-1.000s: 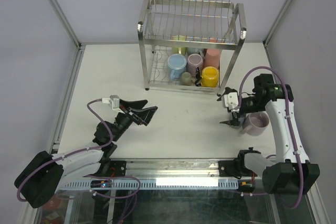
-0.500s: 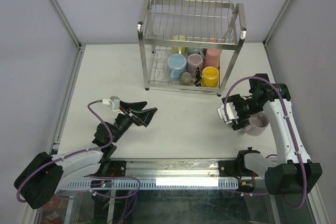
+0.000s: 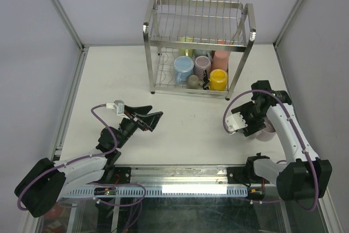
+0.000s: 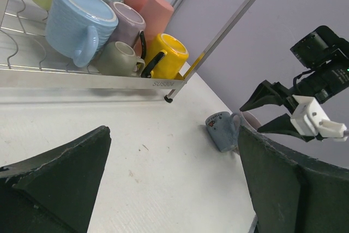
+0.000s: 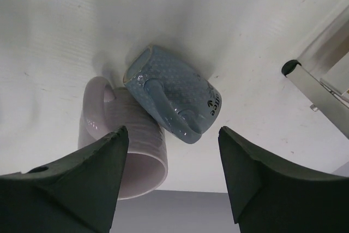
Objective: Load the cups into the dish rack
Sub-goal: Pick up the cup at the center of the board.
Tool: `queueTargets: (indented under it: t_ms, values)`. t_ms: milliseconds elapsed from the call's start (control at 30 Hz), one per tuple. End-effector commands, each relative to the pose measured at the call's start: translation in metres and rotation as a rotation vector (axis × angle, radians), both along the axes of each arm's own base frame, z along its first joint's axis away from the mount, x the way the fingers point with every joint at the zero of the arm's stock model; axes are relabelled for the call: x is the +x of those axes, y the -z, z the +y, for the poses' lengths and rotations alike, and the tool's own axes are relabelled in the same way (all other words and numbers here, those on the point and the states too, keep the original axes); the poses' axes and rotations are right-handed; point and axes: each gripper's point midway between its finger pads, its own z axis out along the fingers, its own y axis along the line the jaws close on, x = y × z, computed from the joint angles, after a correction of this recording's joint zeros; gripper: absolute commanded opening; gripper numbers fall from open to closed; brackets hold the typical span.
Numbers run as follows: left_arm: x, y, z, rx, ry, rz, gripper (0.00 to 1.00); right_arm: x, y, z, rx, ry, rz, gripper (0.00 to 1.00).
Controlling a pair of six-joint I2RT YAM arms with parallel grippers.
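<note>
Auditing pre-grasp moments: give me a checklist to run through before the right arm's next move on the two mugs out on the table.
1. Right jaws open over the mugs: ok.
2. Target isolated: not ok; the grey-blue mug lies on its side against the mauve mug.
3. Grey-blue mug's handle faces the jaws: ok.
4. Jaws touching either mug: cannot tell.
5. Left jaws open, empty, well away: ok.
6. Room in the dish rack, lower tier, left of the light blue mug: ok.
</note>
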Motion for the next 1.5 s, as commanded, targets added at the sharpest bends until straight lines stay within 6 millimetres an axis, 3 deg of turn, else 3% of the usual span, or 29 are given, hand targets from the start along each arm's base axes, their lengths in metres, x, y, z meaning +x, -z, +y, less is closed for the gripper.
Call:
queueTargets:
  t_ms: [0,300,800,967,1133,1300,1467]
  values:
    - [0.003,-0.005,0.003,-0.008,-0.018,-0.018,0.98,0.026,0.006,-0.019,-0.145,-0.03,-0.087,0.69]
    - [0.004,-0.001,0.003,-0.005,-0.02,-0.006,0.98,0.036,0.029,-0.031,-0.256,-0.045,-0.073,0.6]
    - [0.004,-0.001,0.0,-0.012,-0.006,0.0,0.98,0.029,0.04,-0.023,-0.246,-0.032,-0.037,0.15]
    - [0.001,-0.005,-0.002,-0.033,0.015,0.002,0.97,0.03,0.026,0.009,-0.051,0.036,-0.031,0.0]
    - [-0.004,-0.016,-0.008,-0.122,0.071,0.026,0.95,0.031,0.001,0.061,0.266,0.144,-0.001,0.0]
    - [0.0,-0.021,-0.02,-0.263,0.129,0.175,0.85,0.037,-0.032,0.111,0.587,0.274,0.032,0.0]
    - [0.001,-0.028,-0.032,-0.431,0.177,0.345,0.73,0.058,-0.045,0.133,0.733,0.474,0.033,0.0]
